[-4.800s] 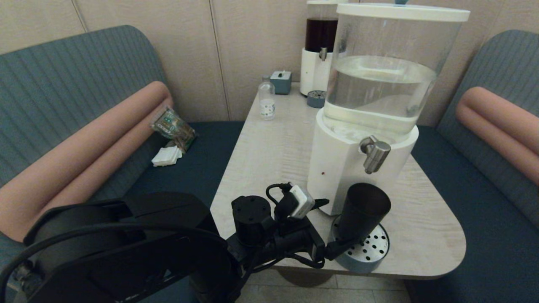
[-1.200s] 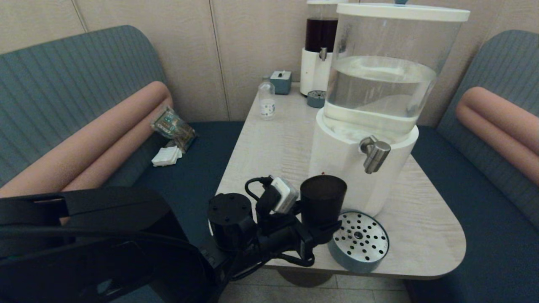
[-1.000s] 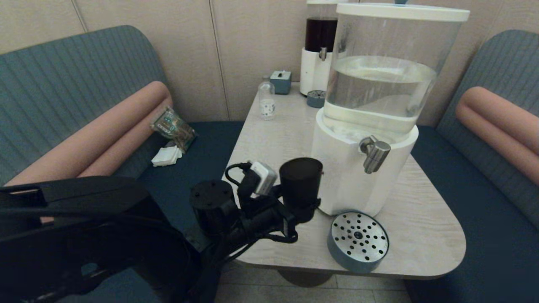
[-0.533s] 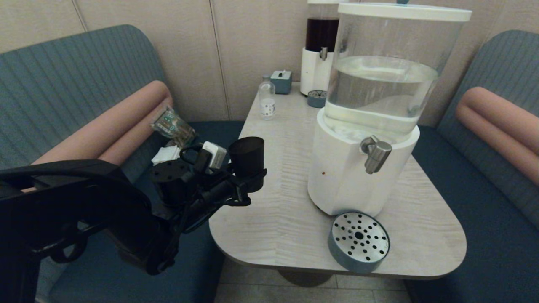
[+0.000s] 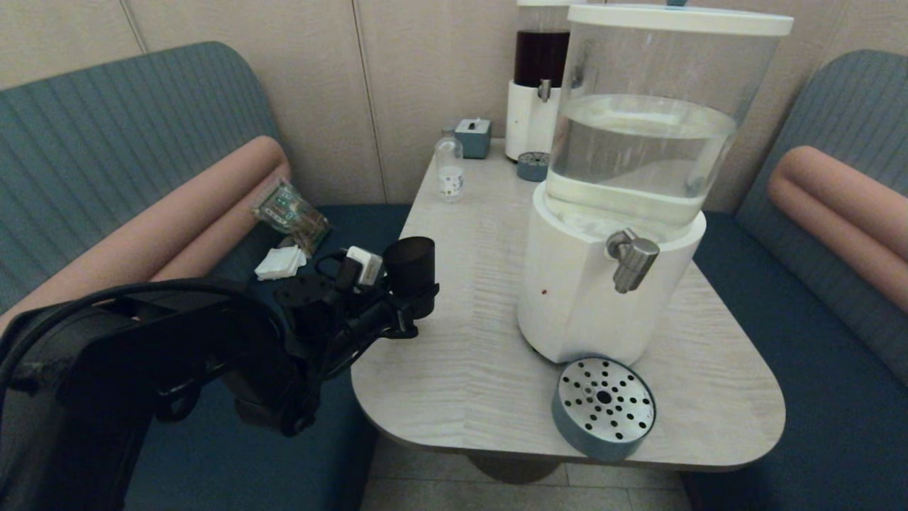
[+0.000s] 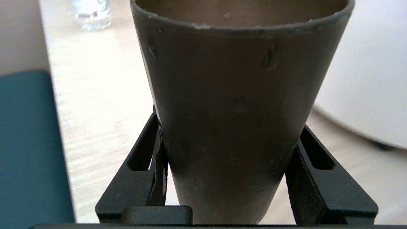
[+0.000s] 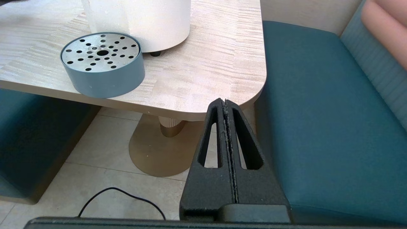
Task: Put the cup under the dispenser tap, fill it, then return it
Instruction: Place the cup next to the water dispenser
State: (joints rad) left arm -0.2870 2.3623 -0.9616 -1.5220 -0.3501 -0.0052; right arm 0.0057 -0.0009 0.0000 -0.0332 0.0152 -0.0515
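Since 4.8 s ago: cup [image 5: 409, 265] gone from the drip tray [image 5: 604, 408] under the tap [image 5: 630, 258], carried across the worktop [image 5: 468, 341] to its left edge. Over the last 0.5 s it has only sunk a little.

Left hand [image 5: 415, 301] clenched on the cup's lower body, a finger [image 6: 144, 165] pressed to either side; cup upright. Cannot tell whether its base touches the worktop yet. Droplets on the inner wall near the rim; fill level hidden.

Right hand [image 7: 226, 105] parked below the worktop's right corner, off the head view, fingers pressed together on nothing.

Step, as I judge it: the return leg, near its end. Next move calls for a short straight descent until the base sits flat, then letting go and backing away level, so the tumbler is not tipped. The edge is just beside the hand, so little margin there.

Surface: pale wood-grain worktop, rounded corners. Dispenser [image 5: 610, 284] stands well to the hand's right, tray in front of it. Beyond the hand: bottle [image 5: 449, 170], small blue box [image 5: 473, 138], dark-liquid dispenser [image 5: 539, 78].

Room: teal booth seats both sides, beige wall panels, tiled floor.
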